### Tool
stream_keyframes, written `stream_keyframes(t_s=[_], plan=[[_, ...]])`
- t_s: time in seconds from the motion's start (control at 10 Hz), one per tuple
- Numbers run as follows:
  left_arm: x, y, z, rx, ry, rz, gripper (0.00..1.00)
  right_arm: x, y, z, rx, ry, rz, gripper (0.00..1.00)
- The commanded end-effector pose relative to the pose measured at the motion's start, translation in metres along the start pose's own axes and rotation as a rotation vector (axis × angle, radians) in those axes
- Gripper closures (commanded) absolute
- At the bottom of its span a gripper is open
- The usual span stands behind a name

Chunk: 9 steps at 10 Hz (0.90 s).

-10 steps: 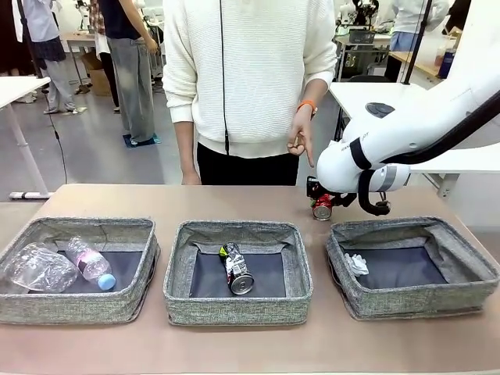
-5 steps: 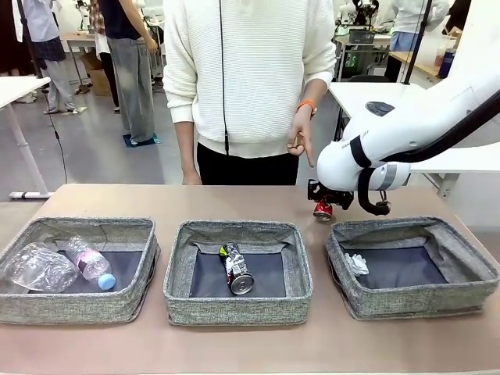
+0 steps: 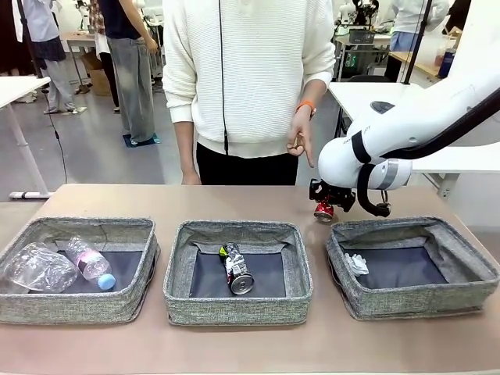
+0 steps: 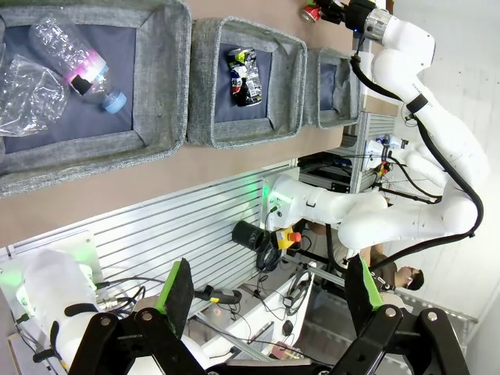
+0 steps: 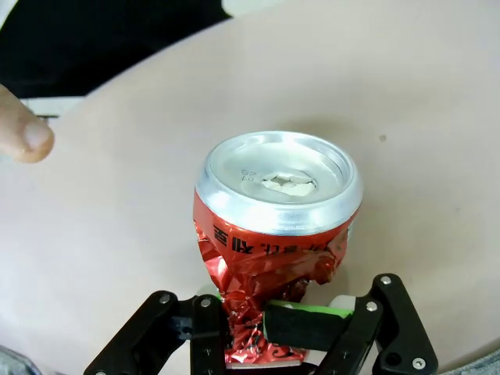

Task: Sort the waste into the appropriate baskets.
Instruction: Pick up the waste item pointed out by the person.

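My right gripper (image 3: 324,205) is shut on a dented red can (image 3: 323,210) near the far table edge, behind the right basket (image 3: 414,301). In the right wrist view the fingers pinch the can (image 5: 277,226) at its crushed lower part. Whether it rests on the table I cannot tell. The left basket (image 3: 78,306) holds a crushed clear bottle (image 3: 35,267) and a blue-capped bottle (image 3: 92,263). A black-silver can (image 3: 236,269) lies in the middle basket (image 3: 238,309). A paper wad (image 3: 356,264) lies in the right basket. My left gripper (image 4: 269,289) is open and empty, high above the baskets.
A person in a white sweater stands at the far side, one hand (image 3: 300,142) hanging just left of my right arm; a fingertip (image 5: 23,137) shows near the can. Bare table (image 3: 234,348) runs in front of the baskets.
The right gripper's fingers have closed fully on the red can, and the arm has shifted slightly to the right. The baskets' contents and the person's hand have stayed put.
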State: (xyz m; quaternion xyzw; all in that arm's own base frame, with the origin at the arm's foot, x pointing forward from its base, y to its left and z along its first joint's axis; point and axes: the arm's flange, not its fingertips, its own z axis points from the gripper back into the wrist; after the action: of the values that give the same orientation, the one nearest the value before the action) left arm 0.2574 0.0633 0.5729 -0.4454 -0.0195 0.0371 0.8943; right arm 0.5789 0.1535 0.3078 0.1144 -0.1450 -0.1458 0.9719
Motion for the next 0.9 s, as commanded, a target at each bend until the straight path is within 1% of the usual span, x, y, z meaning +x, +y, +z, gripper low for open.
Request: stream_keyframes(t_s=[0.0, 0.1, 0.2, 0.3, 0.4, 0.5, 0.6, 0.7, 0.8], plan=[[-0.003, 0.003, 0.001, -0.008, 0.005, -0.019, 0.0, 0.001, -0.005, 0.03, 0.053, 0.017, 0.002, 1.0], [-0.003, 0.003, 0.001, -0.008, 0.005, -0.019, 0.0, 0.0, -0.014, 0.063, 0.043, 0.058, -0.018, 1.0], [-0.003, 0.003, 0.001, -0.008, 0.005, -0.019, 0.0, -0.004, -0.024, 0.1, 0.007, 0.132, -0.019, 1.0], [-0.003, 0.003, 0.001, -0.008, 0.005, -0.019, 0.0, -0.014, -0.033, 0.141, 0.041, 0.189, -0.007, 1.0], [-0.003, 0.003, 0.001, -0.008, 0.005, -0.019, 0.0, -0.033, -0.04, 0.188, 0.029, 0.218, 0.033, 1.0], [-0.003, 0.003, 0.001, -0.008, 0.005, -0.019, 0.0, -0.053, -0.042, 0.229, 0.069, 0.237, 0.075, 1.0], [-0.003, 0.003, 0.001, -0.008, 0.005, -0.019, 0.0, -0.074, -0.039, 0.261, 0.057, 0.222, 0.131, 1.0], [-0.003, 0.003, 0.001, -0.008, 0.005, -0.019, 0.0, -0.102, -0.03, 0.293, 0.06, 0.206, 0.225, 1.0], [-0.003, 0.003, 0.001, -0.008, 0.005, -0.019, 0.0, -0.132, -0.014, 0.317, 0.012, 0.147, 0.283, 1.0]])
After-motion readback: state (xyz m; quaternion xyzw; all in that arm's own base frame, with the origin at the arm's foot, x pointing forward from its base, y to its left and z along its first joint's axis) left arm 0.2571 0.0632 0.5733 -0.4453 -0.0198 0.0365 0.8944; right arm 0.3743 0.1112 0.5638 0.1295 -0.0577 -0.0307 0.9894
